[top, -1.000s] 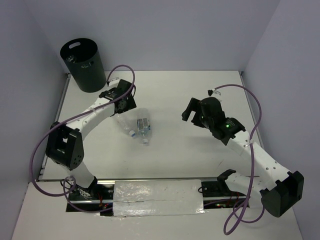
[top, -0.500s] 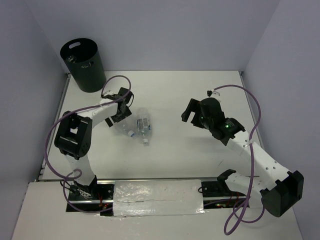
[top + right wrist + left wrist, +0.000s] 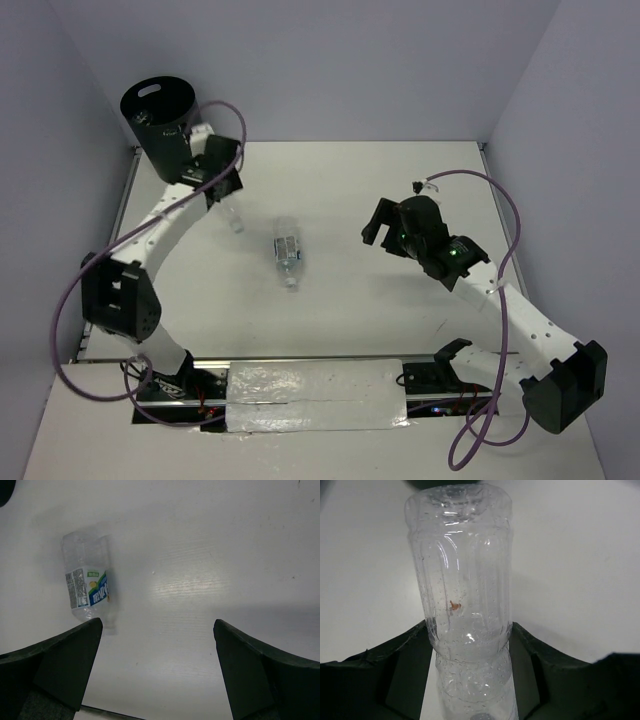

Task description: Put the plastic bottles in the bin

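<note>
Bottle [image 3: 460, 580] is clamped between the jaws of the left gripper [image 3: 470, 640] near the bin [image 3: 180, 150]; right gripper [image 3: 157, 625] stands wide apart holding nothing, labelled bottle [image 3: 90, 587] lying on the table [image 3: 200, 555] beyond its left finger.

We are seeing small print beside the blue band of the labelled bottle [image 3: 88, 587], but reading none.
</note>
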